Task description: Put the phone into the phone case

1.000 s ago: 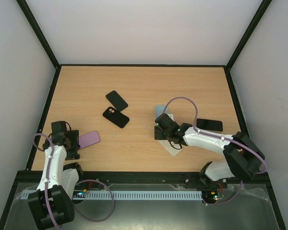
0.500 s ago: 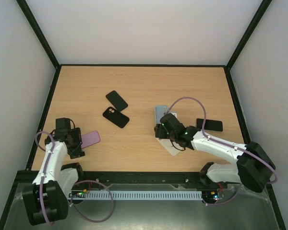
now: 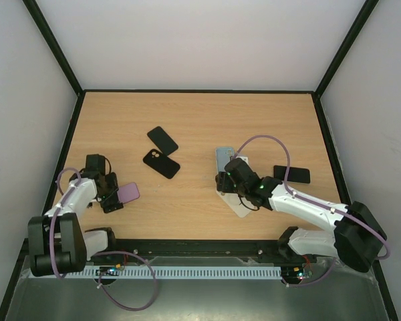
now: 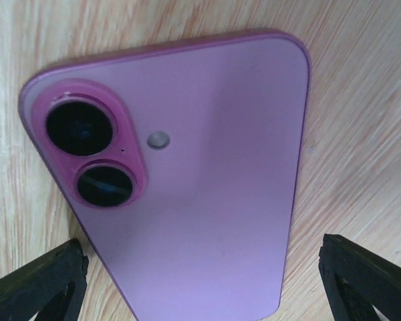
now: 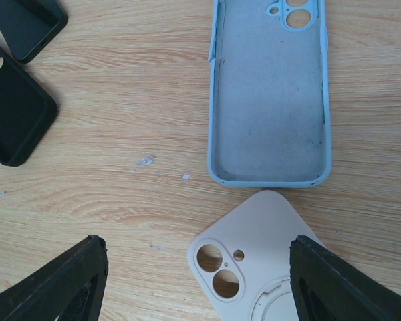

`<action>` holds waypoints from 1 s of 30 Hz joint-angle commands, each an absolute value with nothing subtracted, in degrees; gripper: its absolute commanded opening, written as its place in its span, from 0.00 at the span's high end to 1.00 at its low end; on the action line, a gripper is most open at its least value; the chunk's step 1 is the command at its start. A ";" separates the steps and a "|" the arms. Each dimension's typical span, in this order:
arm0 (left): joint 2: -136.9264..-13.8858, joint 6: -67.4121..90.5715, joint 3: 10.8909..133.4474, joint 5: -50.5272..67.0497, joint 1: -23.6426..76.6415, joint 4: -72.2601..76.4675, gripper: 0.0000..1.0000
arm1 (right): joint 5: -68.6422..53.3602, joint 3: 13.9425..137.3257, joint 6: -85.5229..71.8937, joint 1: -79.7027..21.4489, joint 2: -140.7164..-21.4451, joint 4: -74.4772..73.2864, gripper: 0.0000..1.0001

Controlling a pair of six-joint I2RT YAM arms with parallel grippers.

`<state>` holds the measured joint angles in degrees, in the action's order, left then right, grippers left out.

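Well, the phone (image 4: 187, 180) lies flat on the left side of the table (image 3: 200, 120), back up. Its long side runs left to right, tipped up a little at the right. The end with the lenses points left, under the left gripper (image 4: 200, 284). The other end sits between that gripper's fingers. They stand wide apart, one on each side, and do not squeeze it.

The phone is smooth and pinky purple, with round corners. Two round black lenses sit one after the other in a raised pink oval, with a small pale dot beside them.

The right gripper (image 5: 199, 281) has its fingers wide apart too and holds nothing. Below it lie a blue case (image 5: 271, 93), hollow side up, and a white case (image 5: 254, 247) just beside it. A black case with holes (image 3: 161, 163) and a plain black case (image 3: 162, 140) lie near the middle.

The table is light wood with wavy lines. Black rails (image 3: 200, 91) run round it, and plain white walls (image 3: 200, 40) stand behind.
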<state>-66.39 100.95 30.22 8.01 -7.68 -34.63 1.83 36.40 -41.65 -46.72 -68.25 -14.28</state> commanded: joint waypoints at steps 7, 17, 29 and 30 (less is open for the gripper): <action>-72.89 103.25 33.71 6.87 -6.77 -33.36 0.12 | 4.05 35.63 -42.40 -46.86 -66.27 -16.27 0.28; -81.92 100.48 36.09 8.70 -6.77 -33.21 0.23 | 4.48 35.11 -43.34 -46.89 -63.95 -18.23 0.28; -86.01 92.21 37.35 13.25 -6.32 -32.61 0.33 | 1.67 34.59 -45.71 -46.93 -62.73 -16.52 0.28; -85.78 91.75 37.33 13.35 -5.91 -32.36 0.34 | 1.41 34.55 -45.98 -46.93 -62.55 -16.30 0.28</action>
